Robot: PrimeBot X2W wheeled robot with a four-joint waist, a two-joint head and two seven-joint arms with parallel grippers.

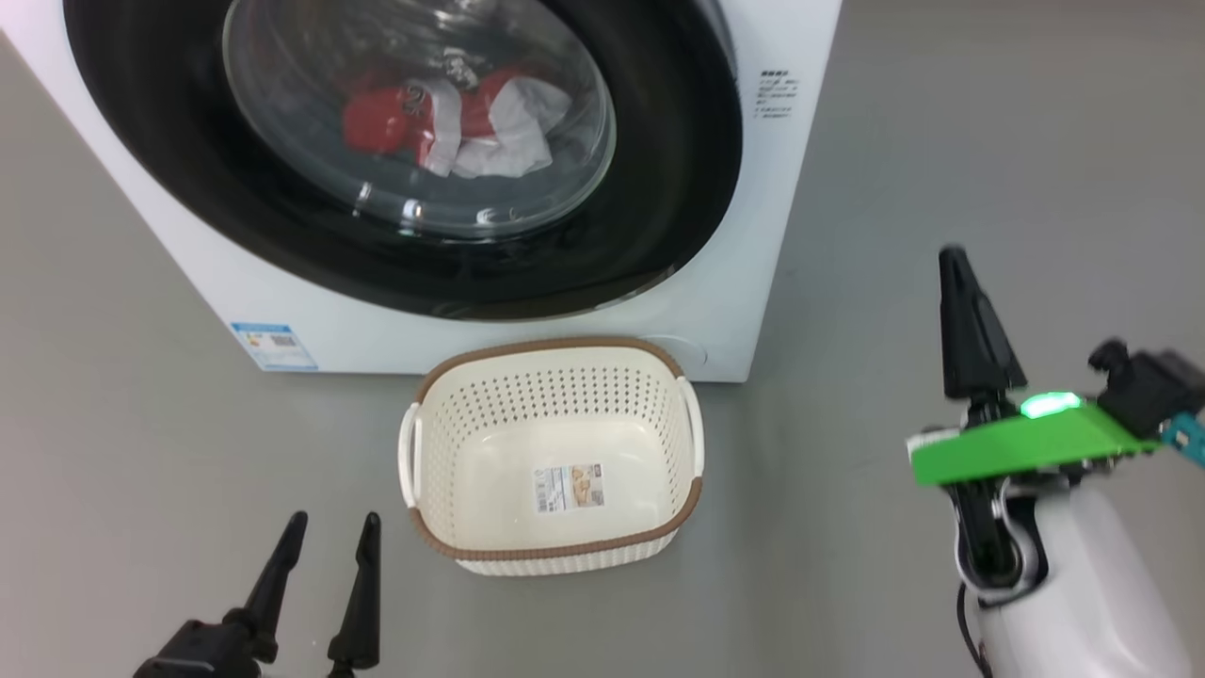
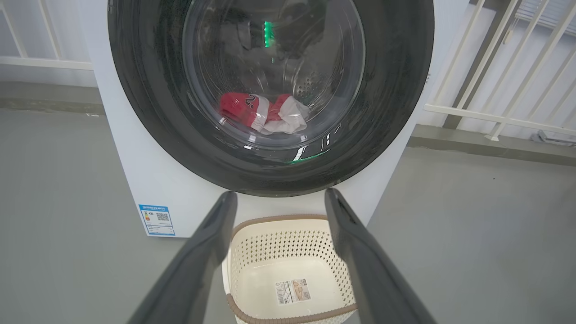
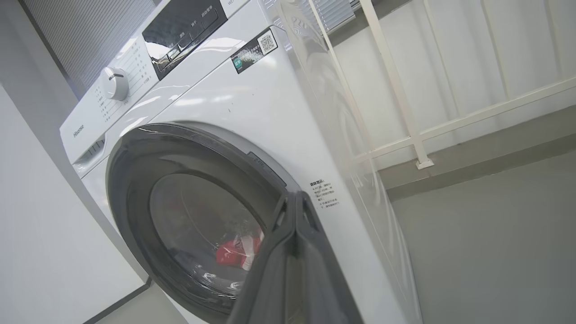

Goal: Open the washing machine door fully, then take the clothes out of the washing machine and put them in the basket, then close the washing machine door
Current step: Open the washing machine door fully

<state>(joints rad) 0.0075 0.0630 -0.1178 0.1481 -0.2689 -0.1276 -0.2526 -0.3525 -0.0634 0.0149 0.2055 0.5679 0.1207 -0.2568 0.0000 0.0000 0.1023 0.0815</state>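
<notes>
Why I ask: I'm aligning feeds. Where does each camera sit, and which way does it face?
Head: high, facing forward and down at door and basket; left fingers lower left, right fingers at right.
Left wrist: low, facing the door head-on, basket below; left fingers spread.
Right wrist: low at the right, tilted up at the washer corner and railing; right fingers together.
Shared: all three see the clothes behind the door.
</notes>
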